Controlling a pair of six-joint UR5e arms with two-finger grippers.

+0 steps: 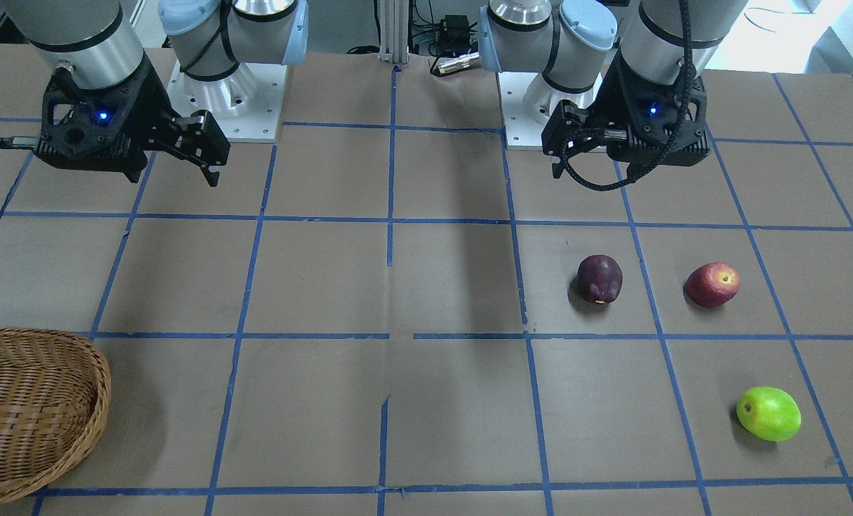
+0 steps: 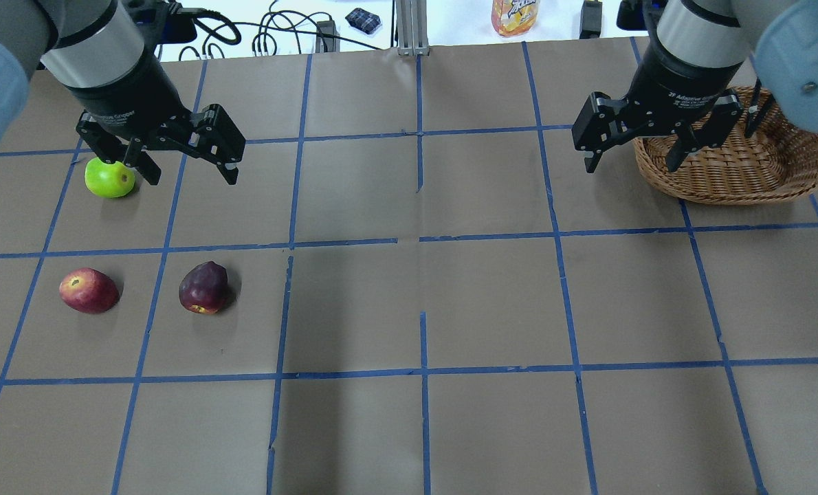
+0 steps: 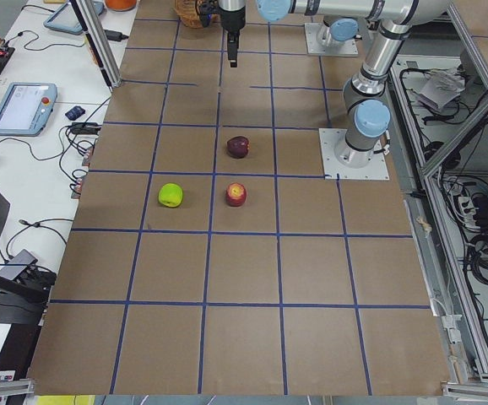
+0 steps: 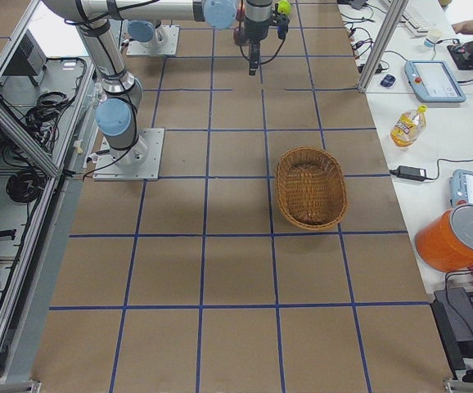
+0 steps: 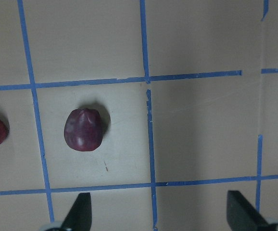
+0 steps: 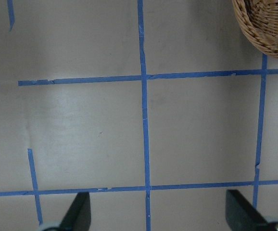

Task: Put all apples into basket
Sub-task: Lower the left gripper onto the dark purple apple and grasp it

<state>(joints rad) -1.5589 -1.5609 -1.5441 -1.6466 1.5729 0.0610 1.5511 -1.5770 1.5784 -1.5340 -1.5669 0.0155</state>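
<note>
**Three apples out, both pincers released**

The maroon apple (image 2: 204, 288) lies on the table (image 2: 491, 295) below the left gripper (image 2: 192, 177). In the left wrist view it sits ahead of the fingertips, toward one finger's side rather than centred. The red apple (image 2: 89, 291) lies just past it, further to that side. The green apple (image 2: 110, 178) is apart from both and outside the wrist view.

No apple is in the basket (image 2: 732, 172), which stands close beside the right gripper (image 2: 630, 168), well apart from the fruit.

Both grippers hang raised above the table with jaws spread wide and nothing between them. This looks like a ready pose: height for a clear view, a spread wide enough for an apple. The maroon apple seems the likeliest first pick. Since the basket is on the other arm's side, a long carry or a hand-over may be needed.
</note>
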